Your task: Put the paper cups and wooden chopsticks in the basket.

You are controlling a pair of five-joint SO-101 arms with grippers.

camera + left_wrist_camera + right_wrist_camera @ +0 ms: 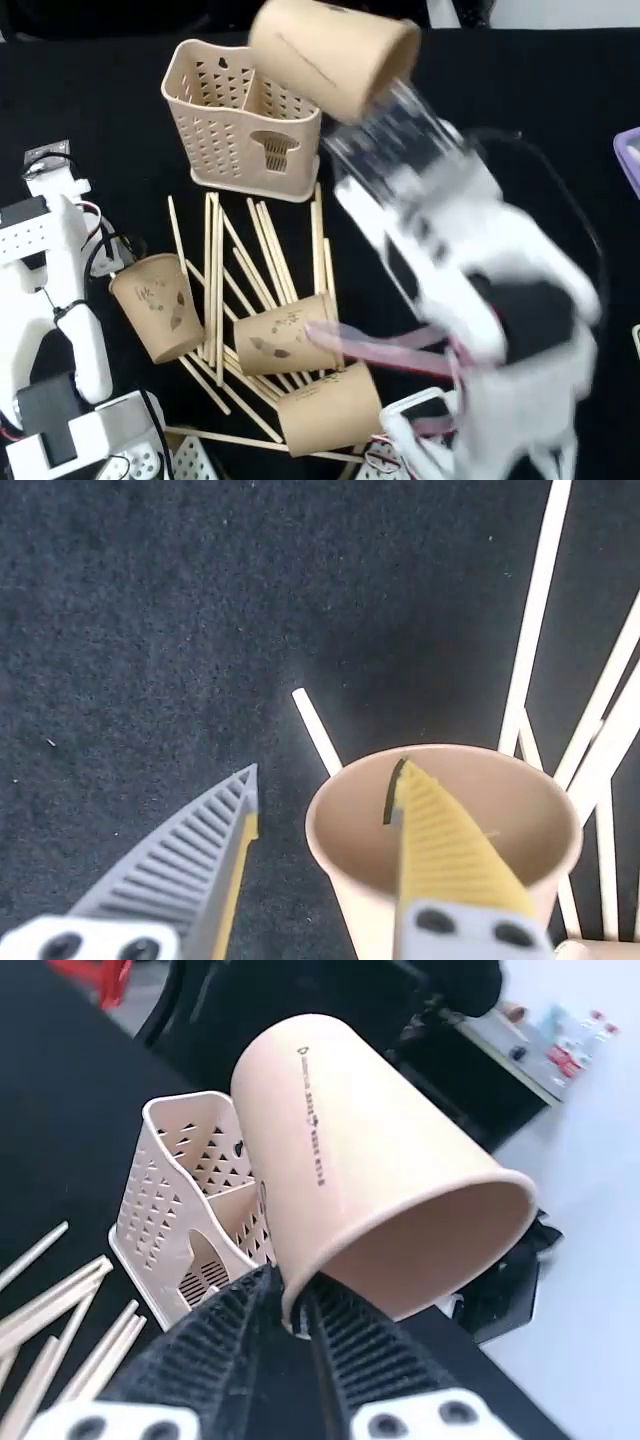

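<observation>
1. The black table (pixel 120 60) carries the whole scene, and the right arm (pixel 470 260) stretches across it as a blurred white shape
2. The beige basket (pixel 240 120) stands upright at the far side, perforated, with a divider making two compartments
3. The raised cup (pixel 370 1180) is tilted in the air, with its base toward the basket; in the high view it (pixel 335 55) overlaps the basket's far right corner
4. The right gripper (pixel 290 1305) is clamped on this cup's rim, its black fingers (pixel 235 1325) meeting at the paper edge
5. The standing cup (pixel 440 820) sits beside the left arm; the left gripper (pixel 325 770) is part open astride its wall, yellow finger (pixel 440 850) inside the mouth, grey finger (pixel 190 860) outside and apart from the paper
6. Two lying cups (pixel 280 340) rest on their sides among the sticks, near each other
7. The wooden chopsticks (pixel 265 250) lie scattered on the table in front of the basket
8. A line of small dark print (pixel 312 1110) runs down the raised cup's side, too small to make out; brown leaf marks (pixel 165 305) show on the standing cup
</observation>
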